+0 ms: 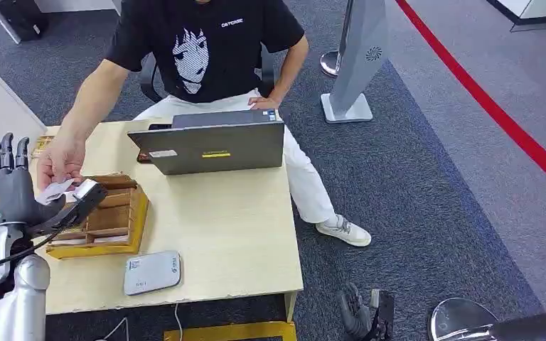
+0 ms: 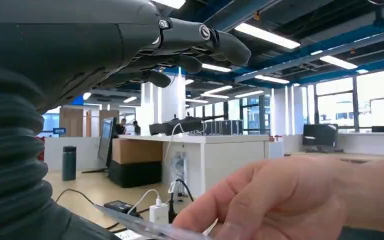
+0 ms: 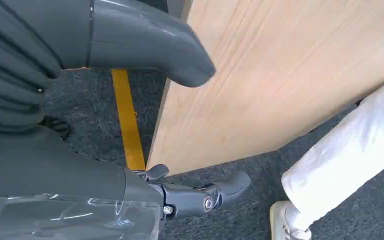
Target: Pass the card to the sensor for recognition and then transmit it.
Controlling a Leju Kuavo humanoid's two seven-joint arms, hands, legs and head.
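The left hand [image 1: 3,186] is raised at the table's near-left corner, fingers upright and spread, its thumb reaching out level toward the person; the white card [image 1: 58,189] sits at that thumb, and the person's hand [image 1: 60,160] is pinching the same card from above. From the head view the card looks to be touching both, but whether the robot's thumb and fingers are actually clamped on it I cannot tell, since the left wrist view shows only a thin edge of the card [image 2: 145,225] below the person's fingers. This reads as the hand-over to the robot, the first step of the task. To do it well, keep the arm steady and the card level, let the person place it in the hand, then close the fingers on it until it is firmly held before moving away. Just beyond the card is the wooden tray [image 1: 106,217], and nearer the table's front edge lies the white sensor [image 1: 152,272], well apart from the exchange; the laptop [image 1: 210,145] stands farther back. The right hand [image 1: 361,312] hangs low beside the table [image 1: 227,227], fingers loosely apart and holding nothing
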